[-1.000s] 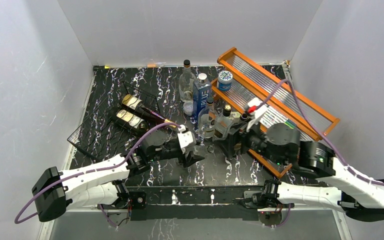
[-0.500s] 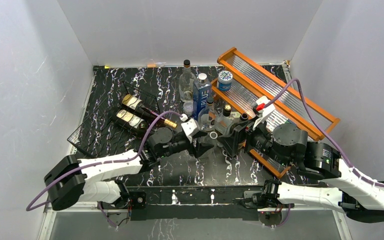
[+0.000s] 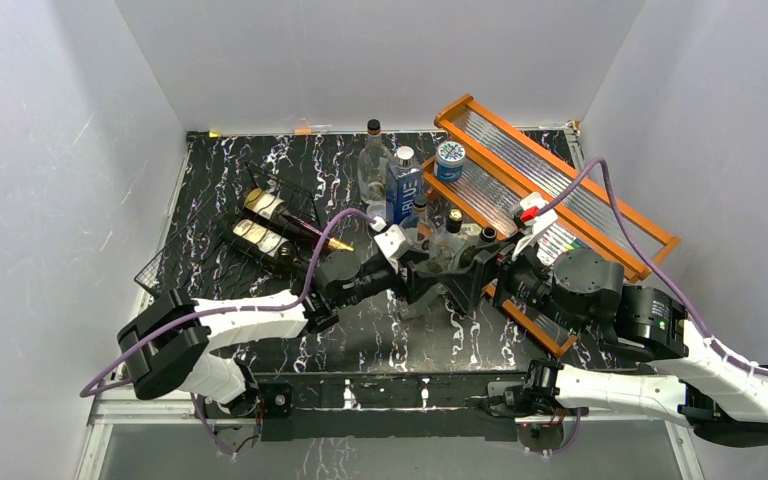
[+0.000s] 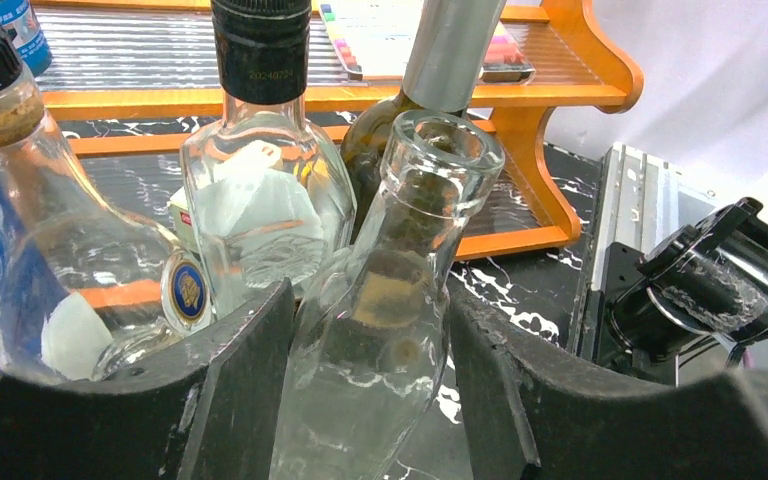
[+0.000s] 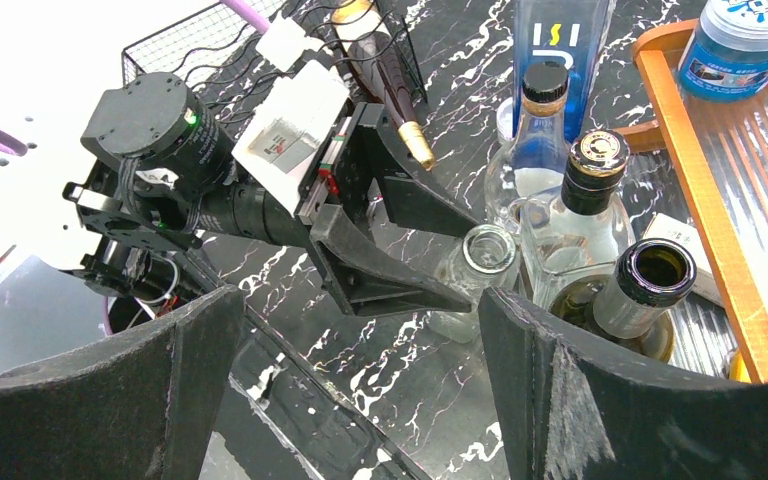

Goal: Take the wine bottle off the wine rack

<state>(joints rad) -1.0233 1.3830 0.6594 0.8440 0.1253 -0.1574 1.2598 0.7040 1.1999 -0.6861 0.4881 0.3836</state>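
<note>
The black wire wine rack (image 3: 175,262) sits at the left of the table with two dark wine bottles (image 3: 278,212) (image 3: 260,240) lying on it. It also shows in the right wrist view (image 5: 175,40). My left gripper (image 3: 425,275) is far right of the rack, at the cluster of standing bottles. Its jaws press both sides of a clear open-mouthed glass bottle (image 4: 390,300), which leans; this bottle also shows in the right wrist view (image 5: 480,255). My right gripper (image 3: 470,275) is open and empty, facing the left gripper just right of that bottle.
An orange wood-framed shelf (image 3: 600,215) stands at the back right with a blue-lidded jar (image 3: 450,157) on it. A blue bottle (image 3: 400,190), a clear flask with a black cap (image 5: 590,190) and an open dark green bottle (image 5: 650,275) crowd the centre.
My left arm has moved a little forward and right at the bottle cluster, and its jaws now hold the clear bottle. My right gripper has barely moved.
</note>
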